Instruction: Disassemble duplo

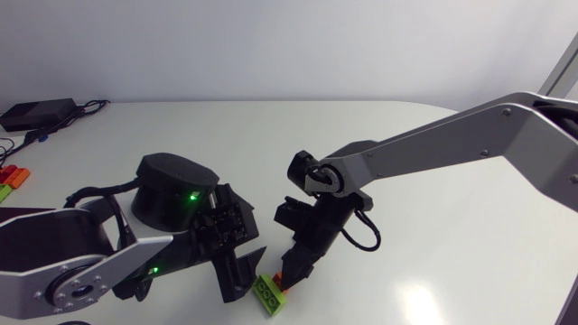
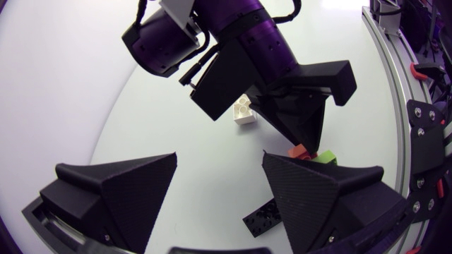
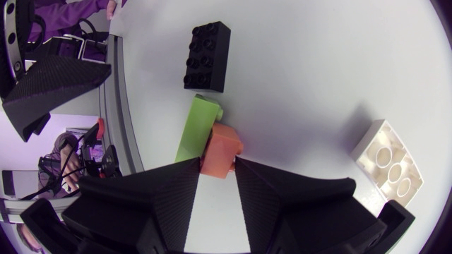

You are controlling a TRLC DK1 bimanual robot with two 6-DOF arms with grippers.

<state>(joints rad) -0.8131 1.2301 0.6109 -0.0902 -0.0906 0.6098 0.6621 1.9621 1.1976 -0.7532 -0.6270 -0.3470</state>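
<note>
A small orange brick (image 3: 220, 149) sits joined to a lime green brick (image 3: 195, 127) on the white table. My right gripper (image 3: 217, 164) is shut on the orange brick, one finger pressing each side. In the head view the right gripper (image 1: 291, 268) points down at the pair near the table's front edge, with the green brick (image 1: 269, 293) showing beside it. My left gripper (image 2: 219, 187) stands open just to the left of the pair, nothing between its fingers. Loose nearby lie a black brick (image 3: 208, 56), studs up, and a white brick (image 3: 387, 159), hollow side up.
A black box with cables (image 1: 36, 113) rests at the table's back left. Several orange and green bricks (image 1: 11, 179) lie at the left edge. The table's front edge runs close to the bricks.
</note>
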